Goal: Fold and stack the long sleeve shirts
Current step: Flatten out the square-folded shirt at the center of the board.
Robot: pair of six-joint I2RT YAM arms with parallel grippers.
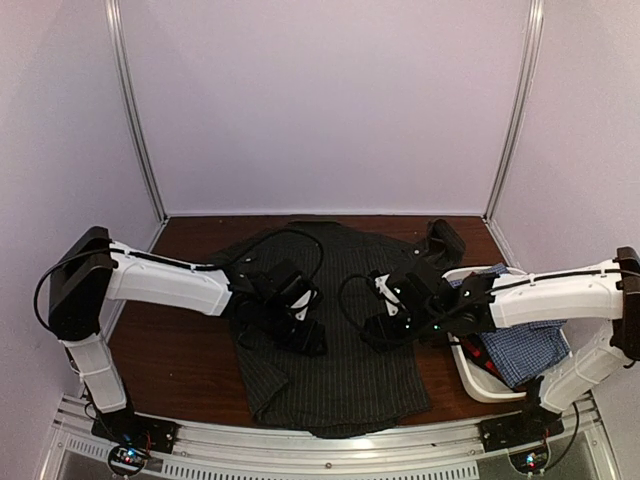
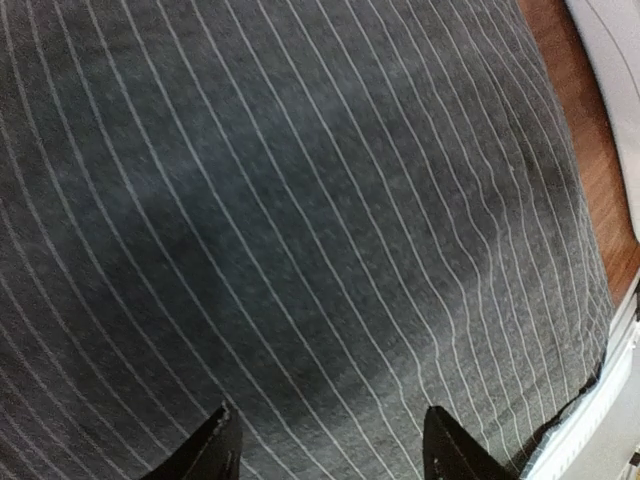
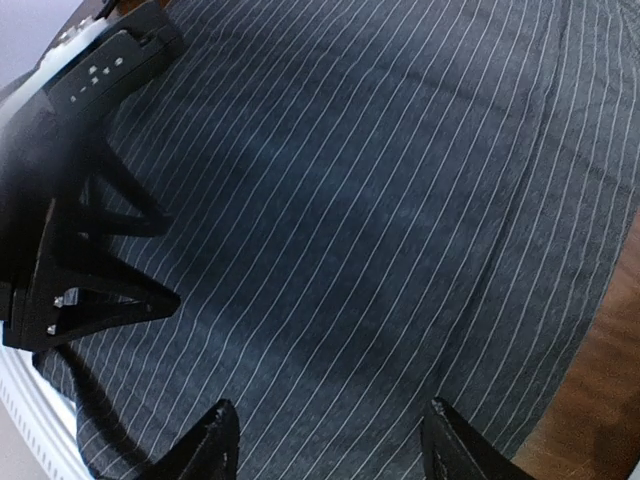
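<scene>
The pinstriped shirt (image 1: pixel 340 375) is black-grey with thin pale lines. The checked shirt (image 1: pixel 525 350) has small blue and white squares. The tub (image 1: pixel 476 382) is white. The worktop (image 1: pixel 180 350) is a reddish-brown wood colour.
</scene>
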